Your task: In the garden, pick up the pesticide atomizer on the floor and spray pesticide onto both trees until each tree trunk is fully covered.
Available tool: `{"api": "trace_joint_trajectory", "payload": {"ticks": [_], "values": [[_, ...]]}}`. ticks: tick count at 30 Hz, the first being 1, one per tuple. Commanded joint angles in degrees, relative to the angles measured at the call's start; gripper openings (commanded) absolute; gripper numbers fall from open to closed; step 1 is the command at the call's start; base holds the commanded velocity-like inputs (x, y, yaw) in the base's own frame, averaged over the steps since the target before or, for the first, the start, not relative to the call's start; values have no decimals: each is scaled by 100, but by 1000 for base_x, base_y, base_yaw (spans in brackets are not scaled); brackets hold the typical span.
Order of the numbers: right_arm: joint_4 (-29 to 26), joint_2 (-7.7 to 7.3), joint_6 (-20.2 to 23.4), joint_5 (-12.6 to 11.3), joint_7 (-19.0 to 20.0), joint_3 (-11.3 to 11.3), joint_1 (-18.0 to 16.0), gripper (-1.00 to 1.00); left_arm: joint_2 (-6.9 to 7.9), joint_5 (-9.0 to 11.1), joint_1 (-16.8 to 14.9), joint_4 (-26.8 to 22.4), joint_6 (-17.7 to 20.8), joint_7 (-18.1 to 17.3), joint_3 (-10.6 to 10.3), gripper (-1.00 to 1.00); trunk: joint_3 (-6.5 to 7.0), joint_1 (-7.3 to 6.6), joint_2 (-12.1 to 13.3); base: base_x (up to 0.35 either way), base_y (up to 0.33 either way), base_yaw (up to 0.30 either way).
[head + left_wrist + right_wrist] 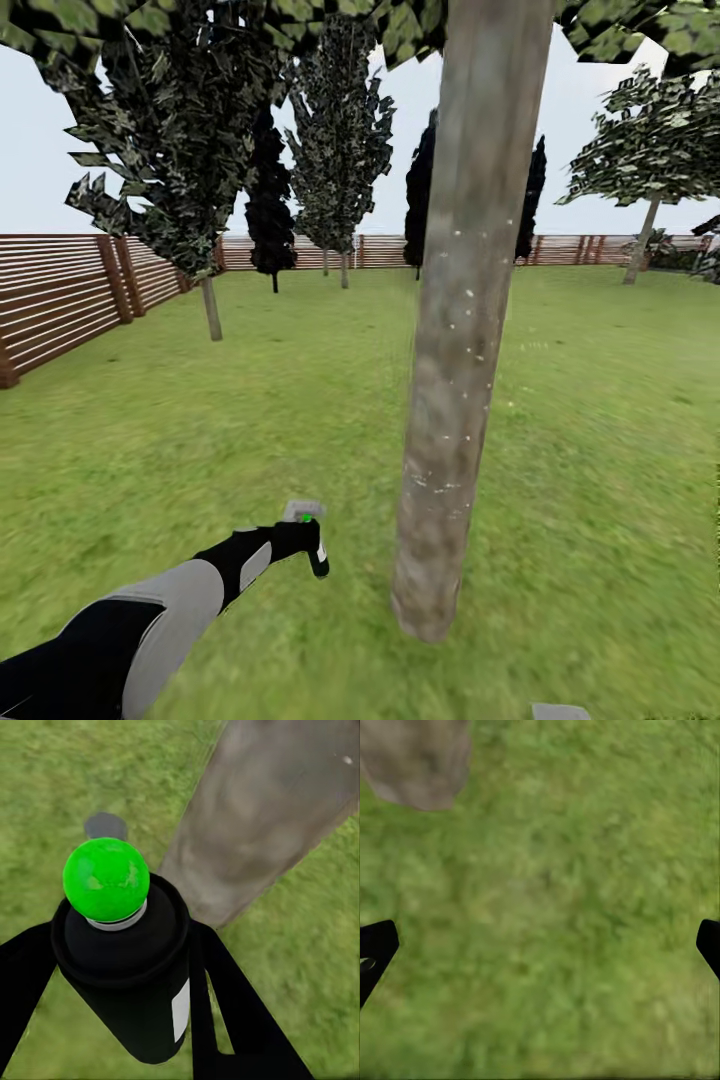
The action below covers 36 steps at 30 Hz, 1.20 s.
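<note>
The pesticide atomizer [312, 540] is in my left gripper [300, 545], low over the lawn, just left of a tree trunk [460, 330]. In the left wrist view its dark body [127, 975], with a white label and a green dot on top, sits between the black fingers [225, 1020]. The left gripper [124, 1020] is shut on it. The grey-brown trunk [255, 817] rises close beyond the bottle. White specks fleck the trunk in the head view. My right gripper [540, 945] is open over bare grass, with the trunk's base [416, 757] near it.
A brown slat fence [60, 300] runs along the left and the back of the garden. A thin-trunked tree [211, 305] stands at the left, a leaning one [640, 245] far right, and dark columnar trees [270, 220] at the back. Lawn spreads all around the trunk.
</note>
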Motion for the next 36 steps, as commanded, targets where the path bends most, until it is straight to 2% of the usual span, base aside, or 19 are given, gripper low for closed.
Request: {"api": "trace_joint_trajectory", "payload": {"ticks": [1, 8, 18, 25, 27, 33, 36], "values": [[30, 1, -47, 21, -21, -10, -14, 100, 4, 53, 1, -13, 36, -21, -28, -100, -7, 3, -4, 284, 700, -294], [30, 1, -44, 21, -21, -10, -7, 100, 4, 53, 1, -13, 36, -29, -28, -100, -7, 3, -4, 214, 700, -297], [33, 89, -42, 21, -21, -10, -5, 100, 4, 53, 1, -13, 36, -46, -28, -100, -7, 3, -4, 12, 336, -300], [33, 109, -41, 21, -19, -10, -5, 100, 2, 53, 1, -13, 28, -47, -28, -100, -7, 3, -4, 40, 101, -300], [31, 108, -41, 21, -21, -10, -5, 100, -3, 53, 1, -13, 27, -47, -30, -100, -7, 3, -4, 211, 202, -300], [25, 106, -44, 21, -21, -10, -5, 100, -5, 53, 1, -13, 27, -47, -34, -100, -7, 3, -4, 602, 455, -207], [25, 106, -42, 21, -21, -10, -5, 100, -5, 53, 1, -13, 27, -47, -36, -100, -7, 3, -4, 265, 223, -277]]}}
